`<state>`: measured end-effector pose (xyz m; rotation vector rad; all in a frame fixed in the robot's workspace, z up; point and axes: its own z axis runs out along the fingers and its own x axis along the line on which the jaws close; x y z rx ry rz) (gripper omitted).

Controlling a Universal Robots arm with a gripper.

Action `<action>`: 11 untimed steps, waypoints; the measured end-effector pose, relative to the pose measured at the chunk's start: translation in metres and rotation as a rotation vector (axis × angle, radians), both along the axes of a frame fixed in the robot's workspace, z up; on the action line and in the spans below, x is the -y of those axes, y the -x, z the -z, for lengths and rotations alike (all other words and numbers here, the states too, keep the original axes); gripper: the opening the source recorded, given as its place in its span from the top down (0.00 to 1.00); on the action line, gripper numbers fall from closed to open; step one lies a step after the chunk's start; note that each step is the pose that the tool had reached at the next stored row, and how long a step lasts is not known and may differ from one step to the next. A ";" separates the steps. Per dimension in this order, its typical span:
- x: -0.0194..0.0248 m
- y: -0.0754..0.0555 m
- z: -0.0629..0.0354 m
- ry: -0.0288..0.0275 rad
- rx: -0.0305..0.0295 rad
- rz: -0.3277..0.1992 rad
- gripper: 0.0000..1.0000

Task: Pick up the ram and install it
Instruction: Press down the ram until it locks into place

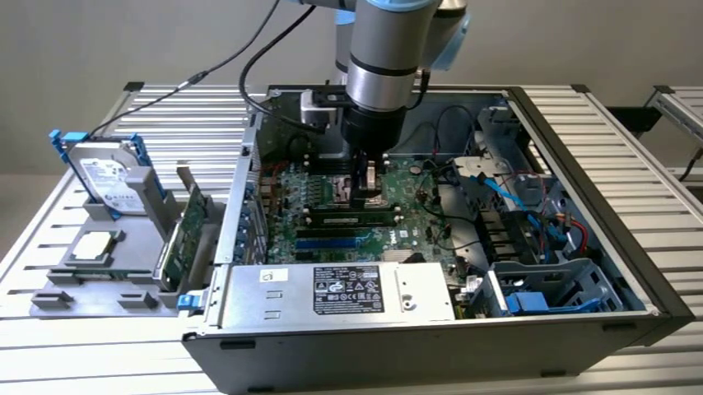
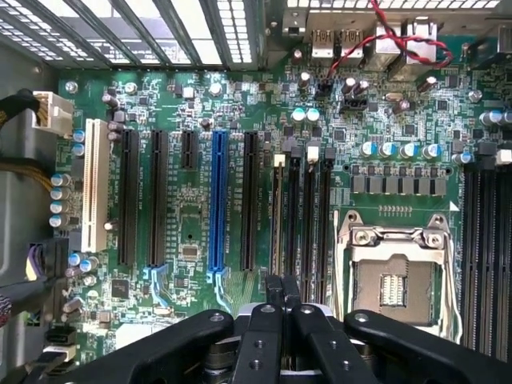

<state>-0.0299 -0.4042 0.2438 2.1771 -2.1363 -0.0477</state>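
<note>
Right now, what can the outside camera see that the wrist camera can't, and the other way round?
Outside camera alone: the whole case, a hard drive and a green card standing on the table beside it. Wrist camera alone: the blue slot, the white slot and the empty chip socket close up. Both: the green motherboard and the shut pincer above it.
</note>
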 end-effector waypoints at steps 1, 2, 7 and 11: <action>0.0000 0.000 -0.0012 -0.0001 0.0000 0.000 0.89; 0.0000 0.000 -0.0020 -0.0001 0.0000 0.000 0.89; 0.0000 0.000 -0.0027 -0.0001 0.0001 0.000 0.89; 0.0000 0.000 -0.0027 -0.0001 0.0001 0.000 0.89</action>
